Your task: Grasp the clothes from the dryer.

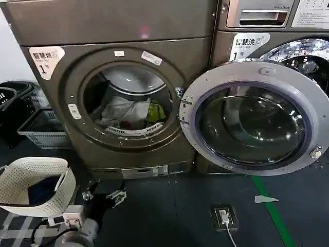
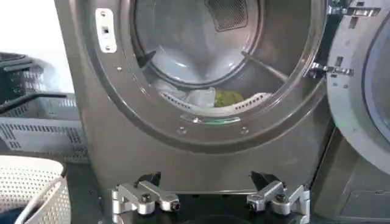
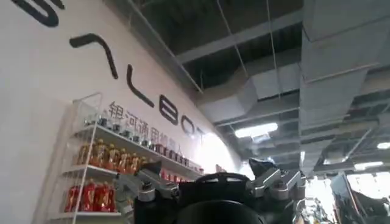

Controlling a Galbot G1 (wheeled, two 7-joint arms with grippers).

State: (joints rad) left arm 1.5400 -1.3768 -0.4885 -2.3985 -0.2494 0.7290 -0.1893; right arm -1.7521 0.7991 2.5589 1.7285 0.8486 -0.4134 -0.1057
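The bronze-brown dryer (image 1: 103,31) stands with its round door (image 1: 216,82) swung wide open to the right. Inside the drum lie the clothes: a pale grey-white heap (image 1: 123,112) and a smaller yellow-green piece (image 1: 156,111). In the left wrist view the pale cloth (image 2: 198,97) and the yellow-green piece (image 2: 228,97) peek over the porthole's lower lip. My left gripper (image 1: 103,195) hangs low in front of the dryer's (image 2: 122,146) base, below the porthole, open (image 2: 210,196) and holding nothing. My right gripper (image 3: 210,178) points up toward a ceiling, open and empty.
A white perforated basket (image 1: 31,185) with dark navy fabric sits on the floor at the left. Grey crates (image 1: 43,128) stand behind it. A second machine (image 1: 267,31) is behind the open door. A floor socket (image 1: 223,216) and green tape line (image 1: 275,213) lie at the right.
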